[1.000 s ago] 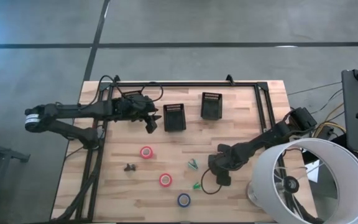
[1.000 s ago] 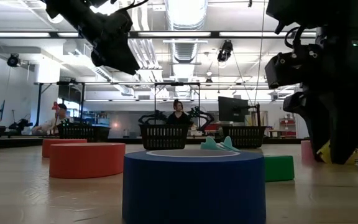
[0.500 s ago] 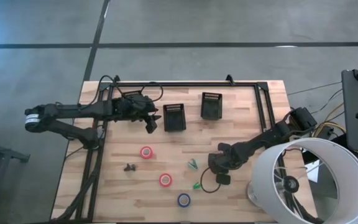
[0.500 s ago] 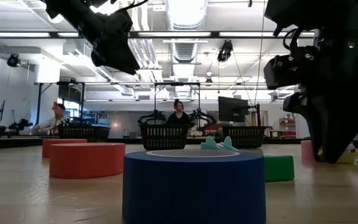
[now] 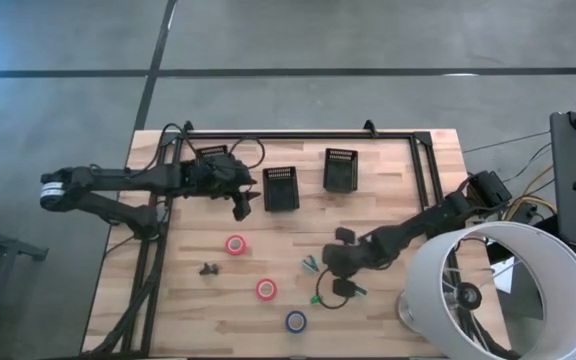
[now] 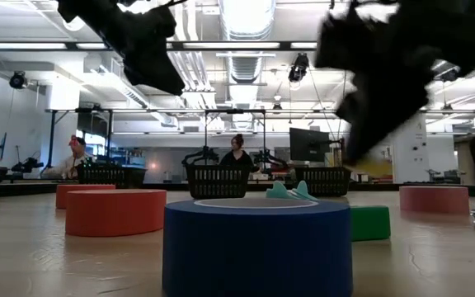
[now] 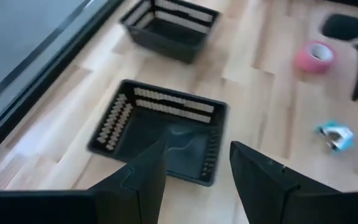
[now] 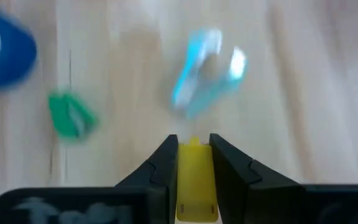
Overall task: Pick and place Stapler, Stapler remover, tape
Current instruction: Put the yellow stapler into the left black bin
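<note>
My right gripper [image 8: 194, 142] is shut on a small yellow stapler [image 8: 196, 180] and hangs above the table near the teal staple remover [image 5: 310, 264] and the green one [image 5: 316, 298]. Two red tape rolls [image 5: 235, 244] [image 5: 266, 289] and a blue one [image 5: 295, 321] lie flat on the wood. A pink roll [image 6: 433, 199] lies farther right. My left gripper [image 5: 240, 207] hovers open at the left side of the left black basket [image 5: 281, 187], with nothing between its fingers. My right gripper pinches the yellow stapler [image 8: 196, 163] between its two fingers, which lie along its two long sides. The stapler's end sticks out a little past the fingertips. In the low view its yellow end [image 6: 371, 169] hangs well clear of the table.
A second black basket [image 5: 340, 170] stands to the right of the first. A small dark thing [image 5: 207, 269] lies left of the red rolls. A black frame [image 5: 298, 134] runs along the table's far and side edges. A big white round shade [image 5: 498, 290] covers the near right corner.
My right gripper has risen from the table with the yellow stapler, which lay on the wood a second ago, and has swung toward the table's left edge, over the staple removers. The left arm has kept still.
</note>
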Tool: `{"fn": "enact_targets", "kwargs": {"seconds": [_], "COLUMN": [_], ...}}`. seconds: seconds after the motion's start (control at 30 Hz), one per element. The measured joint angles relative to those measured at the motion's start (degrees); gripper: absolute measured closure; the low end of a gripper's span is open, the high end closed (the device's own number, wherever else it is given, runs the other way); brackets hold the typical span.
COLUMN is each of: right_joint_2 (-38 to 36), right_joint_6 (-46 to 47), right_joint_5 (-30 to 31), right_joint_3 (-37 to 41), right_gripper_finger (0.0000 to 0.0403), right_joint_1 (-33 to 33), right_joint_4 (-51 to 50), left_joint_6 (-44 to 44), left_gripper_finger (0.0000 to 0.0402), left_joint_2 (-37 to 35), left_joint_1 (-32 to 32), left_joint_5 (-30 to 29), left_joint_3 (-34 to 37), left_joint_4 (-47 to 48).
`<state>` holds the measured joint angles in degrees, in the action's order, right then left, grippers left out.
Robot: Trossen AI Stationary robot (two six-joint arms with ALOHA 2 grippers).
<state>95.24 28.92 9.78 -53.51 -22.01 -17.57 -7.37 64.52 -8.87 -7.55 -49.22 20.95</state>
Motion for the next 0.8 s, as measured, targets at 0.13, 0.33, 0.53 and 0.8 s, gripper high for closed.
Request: {"fn": "enact_targets", "kwargs": {"seconds": [0.13,0.33,0.53,0.8], "right_joint_2": [-0.03,-0.15,-0.15,0.17], "right_joint_6": [-5.65,-14.30,-20.09,-21.04], "right_joint_5": [6.18,11.09,7.61,3.72], "right_joint_3": [-2.32,-4.44,-4.36,-4.36], "right_gripper_finger": [0.0335,0.0335,0.0335,0.0335], "right_joint_1": [3.38,10.37,15.37,18.03], "right_joint_4": [7.00,18.73,31.08,45.33], "left_joint_6": [0.91,0.80,-7.77,-9.25], "left_gripper_finger": [0.0223,0.0223,0.0223,0.0223], "left_joint_2": [0.01,0.01,0.75,6.67], "left_joint_1": [3.73,10.89,14.22,14.27], "left_joint_5": [0.45,0.59,0.55,-3.77], "left_joint_3": [2.47,12.94,26.19,33.37], "left_joint_4": [-3.92,-26.34,-54.63,-77.55]}}
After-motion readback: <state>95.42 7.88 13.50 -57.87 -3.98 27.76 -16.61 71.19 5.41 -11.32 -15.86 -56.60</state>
